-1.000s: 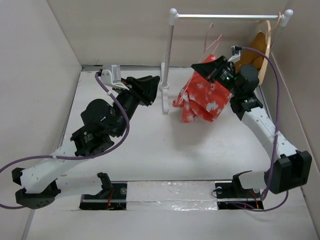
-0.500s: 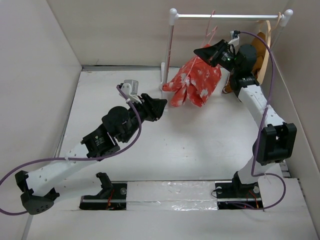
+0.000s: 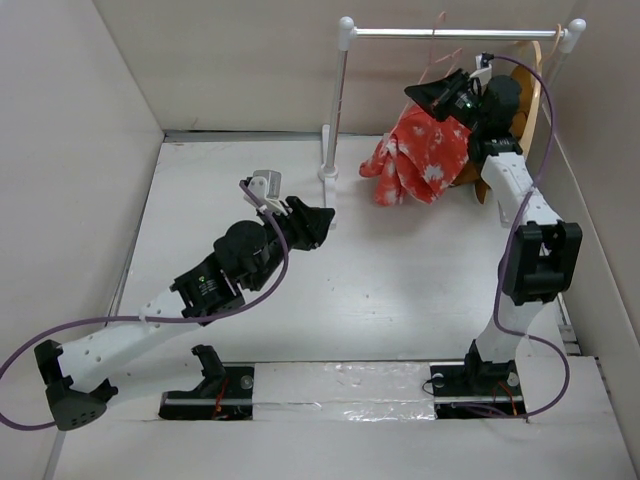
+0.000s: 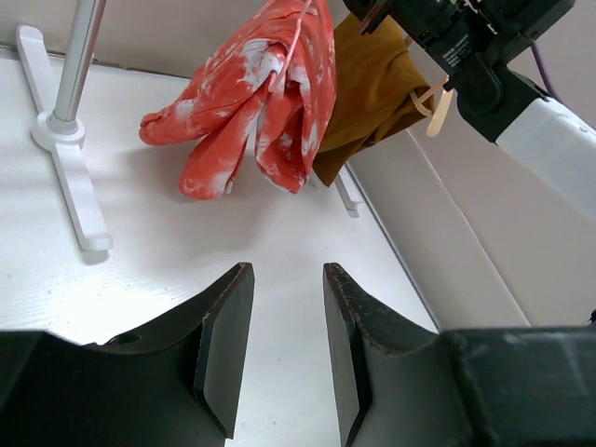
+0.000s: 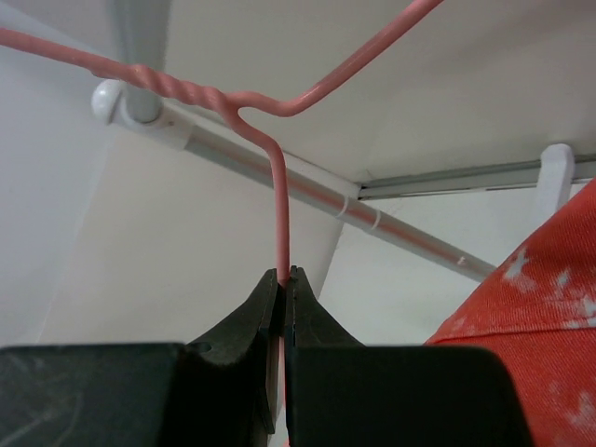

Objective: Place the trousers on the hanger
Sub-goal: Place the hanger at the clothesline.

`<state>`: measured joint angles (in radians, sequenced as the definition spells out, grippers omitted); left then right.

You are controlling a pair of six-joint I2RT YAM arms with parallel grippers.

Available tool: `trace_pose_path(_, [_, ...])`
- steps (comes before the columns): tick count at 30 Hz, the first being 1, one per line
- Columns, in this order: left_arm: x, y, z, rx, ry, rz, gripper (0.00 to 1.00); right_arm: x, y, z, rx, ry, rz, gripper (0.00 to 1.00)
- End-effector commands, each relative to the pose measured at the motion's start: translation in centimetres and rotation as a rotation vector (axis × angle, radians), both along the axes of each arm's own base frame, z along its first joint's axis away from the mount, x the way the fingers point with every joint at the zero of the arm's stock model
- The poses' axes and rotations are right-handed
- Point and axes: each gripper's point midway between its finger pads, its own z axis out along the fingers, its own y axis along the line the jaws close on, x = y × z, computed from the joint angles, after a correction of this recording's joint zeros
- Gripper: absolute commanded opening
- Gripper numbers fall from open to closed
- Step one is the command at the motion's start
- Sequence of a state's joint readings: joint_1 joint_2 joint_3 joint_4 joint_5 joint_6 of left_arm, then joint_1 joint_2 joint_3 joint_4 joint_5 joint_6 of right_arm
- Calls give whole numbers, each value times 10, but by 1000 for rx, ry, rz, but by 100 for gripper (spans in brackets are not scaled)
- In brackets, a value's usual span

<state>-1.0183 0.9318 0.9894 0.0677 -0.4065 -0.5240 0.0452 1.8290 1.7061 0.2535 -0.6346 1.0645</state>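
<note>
The left arm [image 3: 110,340] and right arm [image 3: 520,195] share white perforated link shells, black joint housings, looping purple cables [image 3: 70,324], and matte black wedge-shaped gripper fingers [image 4: 223,345].

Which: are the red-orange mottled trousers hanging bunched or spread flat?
Hanging bunched: trousers droop from the pink wire hanger pinched by right gripper.

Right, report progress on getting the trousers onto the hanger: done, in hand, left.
Done: the trousers look draped over the pink hanger.
In hand: the right gripper is shut on the hanger's side wire, holding it up by the rail.
Left: whether the hanger is hooked over the rail cannot be told; if not, hook it, then release.
The left gripper is open, holding nothing.
</note>
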Motion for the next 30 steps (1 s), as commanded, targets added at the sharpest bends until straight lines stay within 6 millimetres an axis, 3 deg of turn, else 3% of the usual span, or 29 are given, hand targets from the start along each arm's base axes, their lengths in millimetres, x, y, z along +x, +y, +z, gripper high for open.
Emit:
trace_pose_path(1, [2, 9, 18, -72, -30, 33, 34, -9, 1, 52, 3, -187, 27, 0])
trace_pose_path(8, [1, 18, 18, -80, -38, 61, 34, -14, -4, 25, -6, -174, 19, 0])
trace_pose_path(9, [2, 19, 17, -80, -38, 63, 36, -17, -4, 25, -8, -190, 20, 4])
trace_pose_path(11, [3, 19, 13, -67, -33, 72, 37, -19, -6, 15, -13, -176, 5, 19])
trace_pose_path(12, [4, 21, 10, -58, -28, 84, 39, -22, -12, 18, -30, -190, -13, 34])
trace_pose_path(15, [6, 25, -3, -43, -9, 107, 45, -31, -14, 19, -59, -204, -32, 56])
trace_pose_path(16, [7, 26, -6, -37, -3, 116, 48, -31, -20, 20, -69, -204, -55, 62])
trace_pose_path(19, [7, 33, -13, -33, 12, 144, 54, -41, -25, 24, -113, -220, -95, 63])
trace_pose_path(20, [7, 36, -13, -36, 11, 151, 56, -44, -26, 24, -124, -223, -101, 69])
trace_pose_path(21, [7, 39, -16, -39, 13, 163, 59, -46, -28, 16, -150, -224, -111, 100])
trace_pose_path(24, [6, 46, -20, -30, 20, 185, 61, -59, -34, 22, -172, -256, -133, 100])
trace_pose_path(25, [6, 47, -21, -30, 26, 190, 61, -63, -34, 12, -176, -242, -129, 100])
trace_pose_path(28, [6, 50, -24, -26, 27, 200, 61, -84, -41, 20, -192, -290, -162, 100])
trace_pose_path(29, [7, 51, -27, -15, 34, 205, 61, -87, -46, 7, -198, -268, -174, 100])
trace_pose_path(30, [7, 54, -27, -16, 38, 219, 62, -102, -46, 17, -200, -306, -179, 100])
